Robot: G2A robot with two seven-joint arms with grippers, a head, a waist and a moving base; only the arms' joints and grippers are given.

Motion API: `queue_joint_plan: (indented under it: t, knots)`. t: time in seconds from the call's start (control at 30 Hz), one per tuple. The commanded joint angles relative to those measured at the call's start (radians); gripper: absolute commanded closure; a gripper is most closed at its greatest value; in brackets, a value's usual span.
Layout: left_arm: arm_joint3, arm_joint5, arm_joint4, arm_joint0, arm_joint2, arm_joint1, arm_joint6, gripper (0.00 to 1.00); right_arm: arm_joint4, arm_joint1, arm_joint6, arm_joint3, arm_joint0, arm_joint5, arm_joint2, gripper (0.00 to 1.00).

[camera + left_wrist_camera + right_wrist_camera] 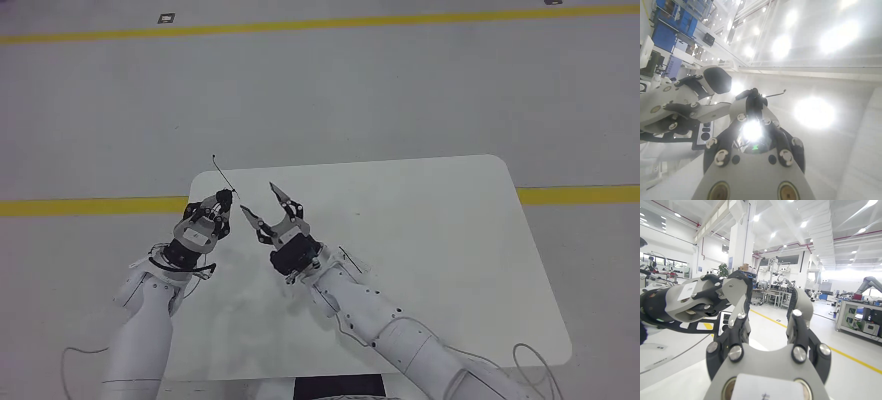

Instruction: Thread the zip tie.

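A thin black zip tie (222, 173) sticks up and away from my left gripper (228, 197), which is shut on its lower end above the table's left part. In the left wrist view the tie (775, 94) juts out past the closed fingertips (753, 93) with a small bent tip. My right gripper (258, 198) hovers just to the right of the left one, open, with nothing between its fingers (799, 302). The right wrist view has the left gripper (734, 289) close beside its own near finger.
The white table (430, 220) has rounded corners and bare surface to the right of both arms. A thin dark strip (351, 261) lies on it beside the right forearm. Yellow floor lines (90, 206) run beyond the table.
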Motion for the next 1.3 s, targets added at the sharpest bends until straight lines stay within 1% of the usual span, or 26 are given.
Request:
queue_joint_plan:
  t: [0.0, 0.03, 0.13, 0.33, 0.4, 0.5, 0.63, 0.7, 1.03, 1.27]
  knots:
    - [0.0, 0.0, 0.0, 0.0, 0.0, 0.0, 0.0, 1.0, -0.002, -0.003, 0.0, 0.003, 0.001, -0.004, 0.0, 0.66]
    - [0.0, 0.0, 0.0, 0.0, 0.0, 0.0, 0.0, 1.0, -0.003, -0.004, 0.0, 0.005, 0.002, -0.005, -0.001, 0.69]
    - [0.0, 0.0, 0.0, 0.0, 0.0, 0.0, 0.0, 1.0, -0.006, -0.008, 0.001, 0.01, 0.006, -0.009, -0.001, 0.69]
    - [0.0, 0.0, 0.0, 0.0, 0.0, 0.0, 0.0, 1.0, -0.017, -0.016, 0.003, 0.019, 0.011, -0.018, -0.002, 0.67]
    - [0.0, 0.0, 0.0, 0.0, 0.0, 0.0, 0.0, 1.0, -0.019, -0.018, 0.004, 0.021, 0.011, -0.018, -0.001, 0.65]
    - [0.0, 0.0, 0.0, 0.0, 0.0, 0.0, 0.0, 1.0, -0.021, -0.021, 0.003, 0.022, 0.01, -0.016, 0.0, 0.69]
    - [0.0, 0.0, 0.0, 0.0, 0.0, 0.0, 0.0, 1.0, -0.025, -0.025, 0.001, 0.025, 0.012, -0.015, 0.001, 0.79]
    - [0.0, 0.0, 0.0, 0.0, 0.0, 0.0, 0.0, 1.0, -0.028, -0.027, 0.0, 0.027, 0.012, -0.016, 0.003, 0.81]
    - [0.0, 0.0, 0.0, 0.0, 0.0, 0.0, 0.0, 1.0, -0.04, -0.036, -0.001, 0.035, 0.015, -0.026, 0.007, 0.8]
    - [0.0, 0.0, 0.0, 0.0, 0.0, 0.0, 0.0, 1.0, -0.043, -0.041, -0.003, 0.042, 0.016, -0.024, 0.007, 0.83]
